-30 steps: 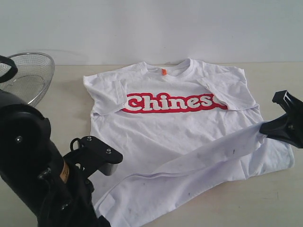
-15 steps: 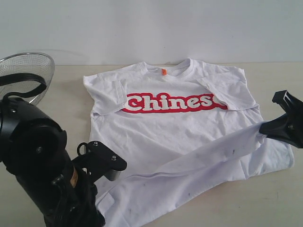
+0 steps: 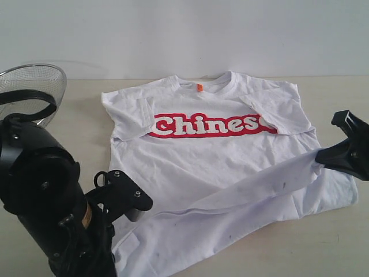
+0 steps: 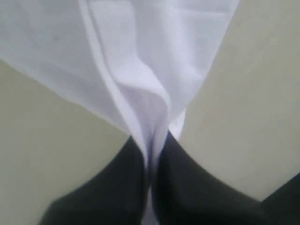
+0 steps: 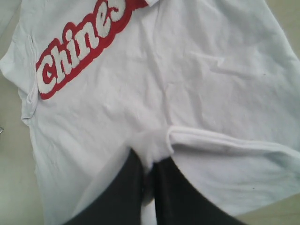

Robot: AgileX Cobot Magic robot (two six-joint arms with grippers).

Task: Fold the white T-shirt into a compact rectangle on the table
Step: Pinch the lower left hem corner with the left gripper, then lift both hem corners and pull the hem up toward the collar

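step: bottom fold, white red-lettered cotton t-shirt [image 3: 202, 156] | grip: clenched on hem, left hand [image 4: 150, 157], right hand [image 5: 149, 166] | next: lift hem up off table

- You've got one white T-shirt [image 3: 219, 156] out there, just the one.
- You've got one table [image 3: 81, 133].
- You count two grippers: the left gripper [image 4: 152, 143] and the right gripper [image 5: 150, 158].
- You see one wire-mesh basket [image 3: 36, 86].
- You see one orange neck tag [image 3: 200, 88] and one line of red-outlined lettering [image 3: 210, 125].
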